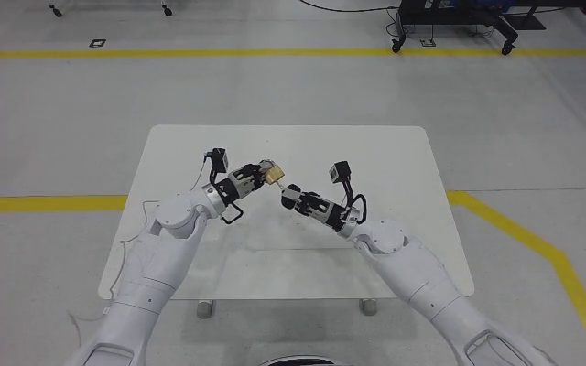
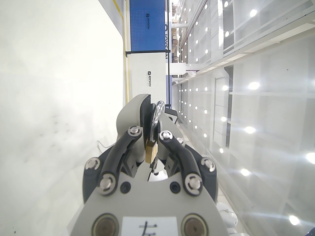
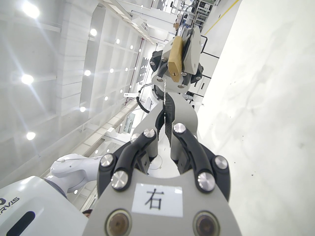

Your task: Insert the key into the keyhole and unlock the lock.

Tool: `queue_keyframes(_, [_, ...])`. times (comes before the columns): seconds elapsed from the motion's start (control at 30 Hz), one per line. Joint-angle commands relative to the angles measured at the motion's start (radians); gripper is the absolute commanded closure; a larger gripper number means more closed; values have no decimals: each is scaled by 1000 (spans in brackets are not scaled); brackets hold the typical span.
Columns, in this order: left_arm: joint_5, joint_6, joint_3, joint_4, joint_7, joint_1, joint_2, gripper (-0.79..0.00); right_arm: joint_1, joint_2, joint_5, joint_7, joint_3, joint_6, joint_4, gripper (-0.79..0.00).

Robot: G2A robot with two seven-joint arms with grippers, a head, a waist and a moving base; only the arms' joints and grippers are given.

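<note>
Aloft, left hand (image 2: 153, 114) gripping padlock (image 2: 150, 152), right hand (image 3: 167, 99) pinching key (image 3: 164, 88)

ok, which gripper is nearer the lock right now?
Left. The left gripper is shut on the lock; the right gripper faces it, holding the key just short of the keyhole.

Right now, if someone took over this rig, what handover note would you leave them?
Left hand: shut on the brass-coloured padlock, held above the white table, keyhole end turned toward the other arm.
Right hand: shut on the thin silver metal key, tip aimed at the padlock's lower end, close to it.
Done: both things gripped and brought face to face.
Left: the key tip sits just beside the keyhole, not in it. Line up, insert, turn, unlock.
</note>
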Motion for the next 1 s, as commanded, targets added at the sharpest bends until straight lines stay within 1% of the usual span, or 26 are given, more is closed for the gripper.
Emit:
queue_keyframes(0.0, [-4, -3, -1, 0, -3, 1, 0, 0, 3, -3, 6, 1, -1, -1, 7, 0])
queue_keyframes(0.27, [-14, -16, -7, 8, -10, 4, 1, 0, 17, -14, 11, 2, -6, 3, 36, 0])
queue_keyframes(0.6, [-32, -24, -25, 19, -13, -2, 4, 0, 8, -22, 5, 1, 0, -6, 30, 0])
queue_keyframes(0.97, [-24, -26, -15, 15, -21, 3, 3, 0, 3, -29, 6, -3, 10, 3, 20, 0])
